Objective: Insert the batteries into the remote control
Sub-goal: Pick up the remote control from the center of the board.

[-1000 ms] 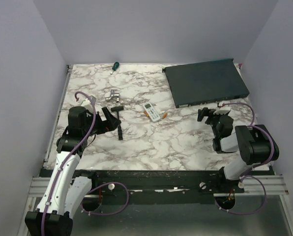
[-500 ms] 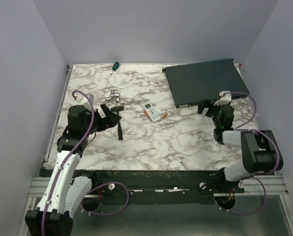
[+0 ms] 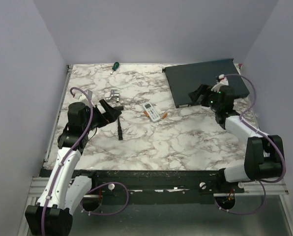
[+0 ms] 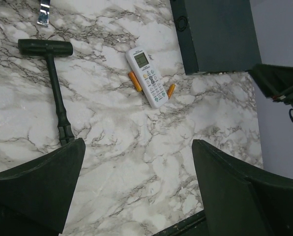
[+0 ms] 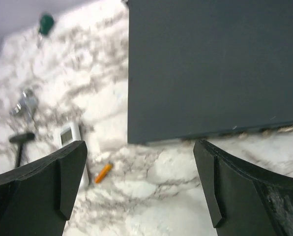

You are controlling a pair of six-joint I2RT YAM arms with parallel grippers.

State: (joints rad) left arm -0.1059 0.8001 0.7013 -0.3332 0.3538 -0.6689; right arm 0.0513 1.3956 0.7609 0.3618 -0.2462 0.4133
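Observation:
The white remote control (image 3: 151, 111) lies face up in the middle of the marble table, with grey display and buttons showing in the left wrist view (image 4: 147, 76). One orange battery (image 4: 134, 81) lies against its left side and another (image 4: 170, 90) just off its right side. The right wrist view shows the remote (image 5: 69, 133) partly behind a finger and one battery (image 5: 103, 172). My left gripper (image 3: 111, 112) is open and empty, left of the remote (image 4: 137, 147). My right gripper (image 3: 199, 93) is open and empty, over the dark box's near edge (image 5: 140, 147).
A large dark flat box (image 3: 205, 81) fills the back right. A black hammer-like tool (image 3: 119, 125) lies left of the remote, a silver bracket (image 3: 113, 96) behind it. A green-handled screwdriver (image 3: 115, 65) lies at the far edge.
My right arm has stretched away from the near right up to the dark box and turned toward the remote. My left gripper has shifted slightly farther back.

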